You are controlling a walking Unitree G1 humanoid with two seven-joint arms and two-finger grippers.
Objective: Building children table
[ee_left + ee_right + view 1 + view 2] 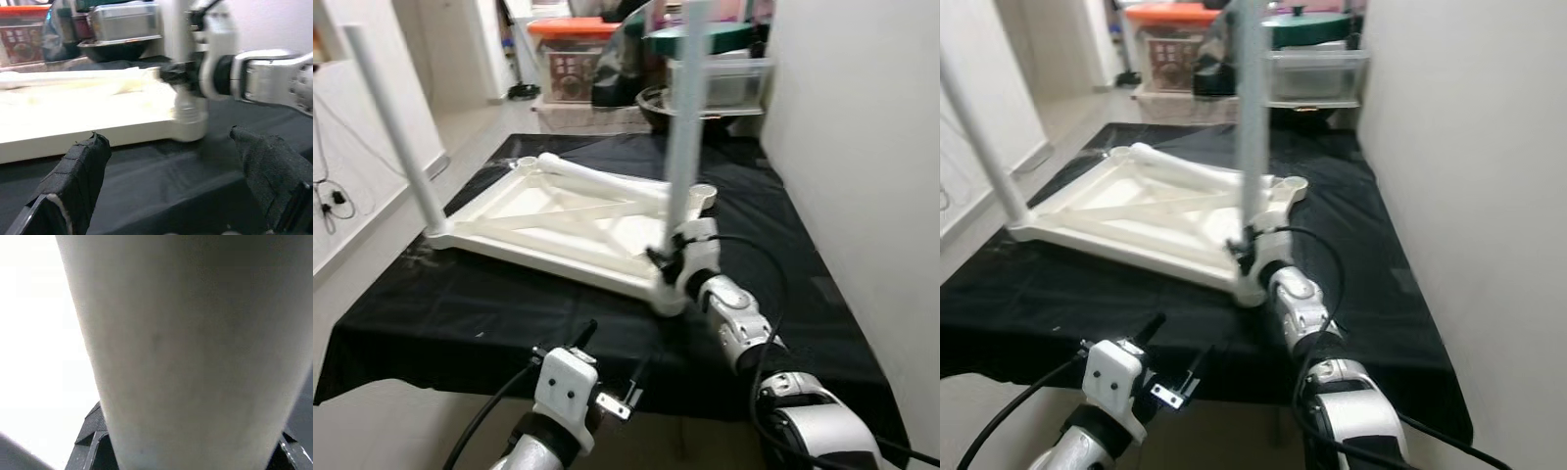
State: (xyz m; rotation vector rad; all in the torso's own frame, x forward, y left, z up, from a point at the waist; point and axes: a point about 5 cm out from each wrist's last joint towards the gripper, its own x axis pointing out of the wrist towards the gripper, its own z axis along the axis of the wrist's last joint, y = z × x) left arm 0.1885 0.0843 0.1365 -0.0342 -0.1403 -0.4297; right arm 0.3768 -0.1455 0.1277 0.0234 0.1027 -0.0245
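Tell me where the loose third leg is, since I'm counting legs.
The loose leg lies flat across the far side of the upturned tabletop, between the two upright legs, in the eye views.

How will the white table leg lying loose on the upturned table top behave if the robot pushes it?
The loose leg looks round and smooth, so it would probably roll across the table top. It looks stiff, likely hollow plastic, so fairly light. The raised rim may stop it.

A white table frame with white legs lies on plain black cloth.
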